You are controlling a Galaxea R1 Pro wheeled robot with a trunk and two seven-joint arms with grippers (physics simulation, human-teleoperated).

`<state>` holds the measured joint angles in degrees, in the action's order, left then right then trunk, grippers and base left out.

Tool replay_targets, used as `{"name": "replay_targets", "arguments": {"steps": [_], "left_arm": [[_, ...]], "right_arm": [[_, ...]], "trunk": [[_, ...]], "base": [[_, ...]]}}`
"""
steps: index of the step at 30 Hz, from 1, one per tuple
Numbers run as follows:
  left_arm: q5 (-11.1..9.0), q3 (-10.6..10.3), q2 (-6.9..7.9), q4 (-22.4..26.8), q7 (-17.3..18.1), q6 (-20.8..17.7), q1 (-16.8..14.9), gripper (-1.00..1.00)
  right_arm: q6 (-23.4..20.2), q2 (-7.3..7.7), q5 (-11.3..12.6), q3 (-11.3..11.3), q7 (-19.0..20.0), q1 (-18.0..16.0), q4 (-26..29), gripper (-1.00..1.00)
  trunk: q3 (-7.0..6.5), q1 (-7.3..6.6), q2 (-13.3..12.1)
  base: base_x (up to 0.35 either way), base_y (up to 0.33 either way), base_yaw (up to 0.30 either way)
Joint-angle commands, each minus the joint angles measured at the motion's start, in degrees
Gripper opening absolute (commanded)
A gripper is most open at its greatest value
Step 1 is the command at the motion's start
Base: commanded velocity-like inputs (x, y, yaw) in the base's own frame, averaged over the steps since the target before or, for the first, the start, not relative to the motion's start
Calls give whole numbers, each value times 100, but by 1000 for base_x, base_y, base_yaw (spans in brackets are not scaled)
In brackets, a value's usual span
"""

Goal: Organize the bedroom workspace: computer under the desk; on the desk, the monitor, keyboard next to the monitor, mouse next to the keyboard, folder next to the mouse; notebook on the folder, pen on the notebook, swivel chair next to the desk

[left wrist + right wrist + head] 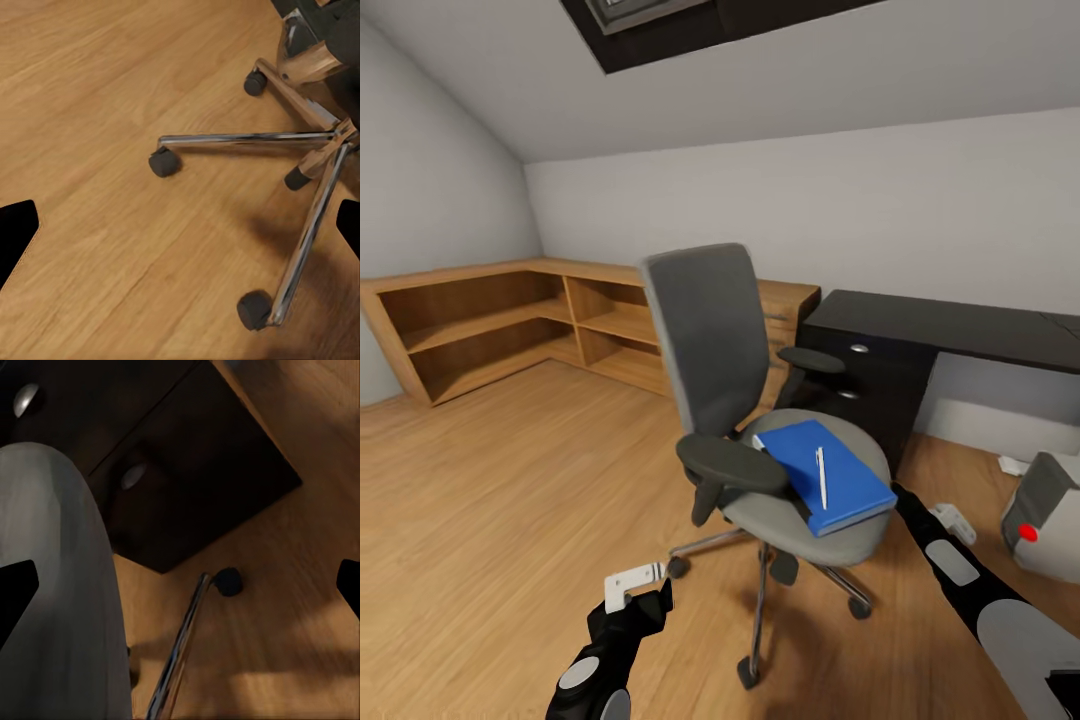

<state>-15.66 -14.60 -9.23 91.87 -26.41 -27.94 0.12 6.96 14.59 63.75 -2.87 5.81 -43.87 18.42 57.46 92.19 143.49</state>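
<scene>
Head view puts the swivel chair [760, 420] ahead of both arms, a blue folder or notebook [825, 473] lying on its seat with one white pen [821, 477] on top — whether that blue slab is one item or two stacked I cannot tell. The step in hand looks like the pick-up from the seat. The right gripper [950, 520] sits just beside the seat's edge, below the blue cover's near corner; the left gripper [632, 583] hangs low beside the chair base, well apart from the load. Both wrist views show dark fingertips at opposite edges, so the jaws read as spread and empty. Next the right arm likely needs to rise to seat level and close on the cover's edge without rolling the pen — then carry to the one black desk [960, 330]. Four castors [164, 162] show in the left wrist view.
</scene>
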Motion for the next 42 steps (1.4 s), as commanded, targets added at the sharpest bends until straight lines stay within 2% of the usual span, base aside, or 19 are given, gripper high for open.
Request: {"name": "replay_targets", "arguments": {"steps": [1,35,42], "left_arm": [[-60,-8,0,6,-50,-9,-3,100],[-60,-34,0,6,-49,-9,-3,100],[-60,-43,0,6,-49,-9,-3,100]], "right_arm": [[24,0,85,-109,35,1,-14,100],[24,2,85,-109,35,1,-4,100],[24,1,85,-112,35,1,-12,100]], "trunk": [[5,0,1],[5,0,1],[5,0,1]], "base": [[0,0,209],[0,0,247],[-124,0,70]]}}
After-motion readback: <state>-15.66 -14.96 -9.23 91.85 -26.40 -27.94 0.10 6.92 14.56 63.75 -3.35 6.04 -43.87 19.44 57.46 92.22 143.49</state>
